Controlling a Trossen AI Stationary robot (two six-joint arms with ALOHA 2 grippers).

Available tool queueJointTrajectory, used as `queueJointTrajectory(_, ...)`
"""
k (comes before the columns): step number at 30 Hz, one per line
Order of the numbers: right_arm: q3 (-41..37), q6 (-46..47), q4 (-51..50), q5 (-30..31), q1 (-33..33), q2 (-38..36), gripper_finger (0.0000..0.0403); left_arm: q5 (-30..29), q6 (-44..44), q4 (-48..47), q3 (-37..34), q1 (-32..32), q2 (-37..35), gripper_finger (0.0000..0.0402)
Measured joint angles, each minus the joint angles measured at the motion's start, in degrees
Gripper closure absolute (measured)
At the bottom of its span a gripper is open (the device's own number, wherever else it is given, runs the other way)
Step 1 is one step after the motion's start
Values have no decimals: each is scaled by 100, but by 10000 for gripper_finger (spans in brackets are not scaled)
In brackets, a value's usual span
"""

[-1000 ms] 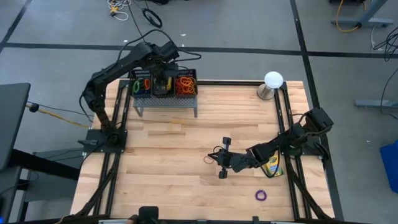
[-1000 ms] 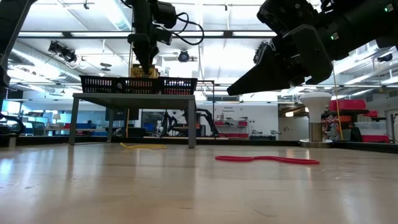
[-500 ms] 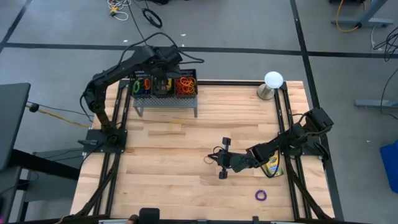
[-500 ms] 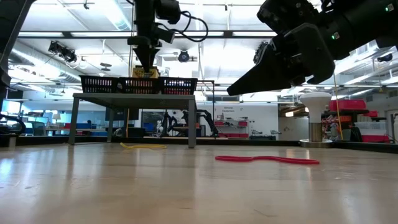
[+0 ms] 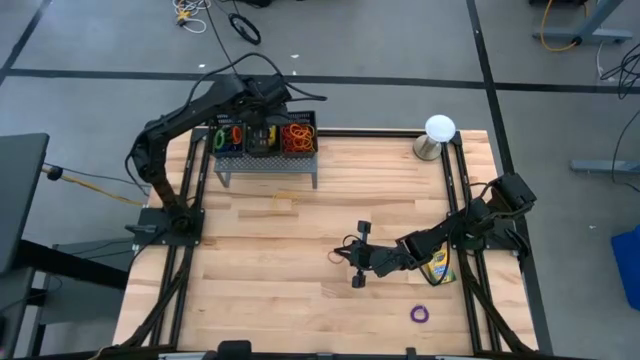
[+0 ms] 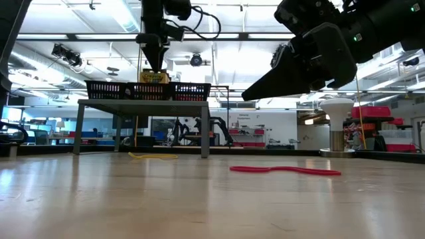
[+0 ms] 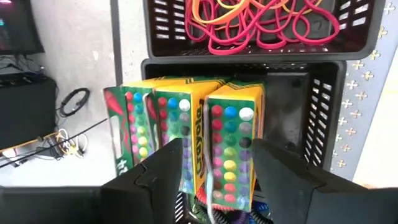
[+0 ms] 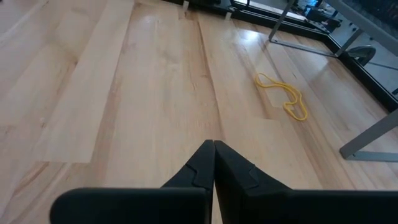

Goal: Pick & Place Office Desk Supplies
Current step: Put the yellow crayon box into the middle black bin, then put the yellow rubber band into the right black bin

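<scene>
Three yellow-and-green crayon boxes stand upright side by side in the middle compartment of the black basket, which sits on a small grey stand at the table's far left. My left gripper hangs open just above them, touching nothing. Red and orange rubber bands fill the neighbouring compartment. My right gripper is shut and hovers over the middle of the table. Another crayon box lies flat under the right arm. A red band, a yellow band and a purple band lie on the wood.
A white ball on a metal base stands at the far right corner. The basket's stand raises it above the table top. Black rails run along the table's left and right edges. The yellow band lies between the stand and my right gripper.
My left gripper has risen a little above the crayon boxes in the basket's middle compartment. The boxes stay where they were.
</scene>
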Motion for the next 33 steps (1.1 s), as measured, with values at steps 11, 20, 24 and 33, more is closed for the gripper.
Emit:
queueJointTrajectory(11, 0, 31, 37, -15, -7, 0, 391, -657, -139, 41, 0, -333, -429, 176)
queueJointTrajectory(20, 0, 547, -121, -387, -282, 0, 391, 577, -2000, 107, -377, -1011, -994, 311)
queueJointTrajectory(24, 0, 651, -400, -450, -183, 0, 391, 374, -2468, 1351, -1749, -1980, -1506, 389)
queueJointTrajectory(33, 0, 833, -504, -450, 153, 0, 392, 125, -3174, 6005, -5353, -3765, -2558, 393)
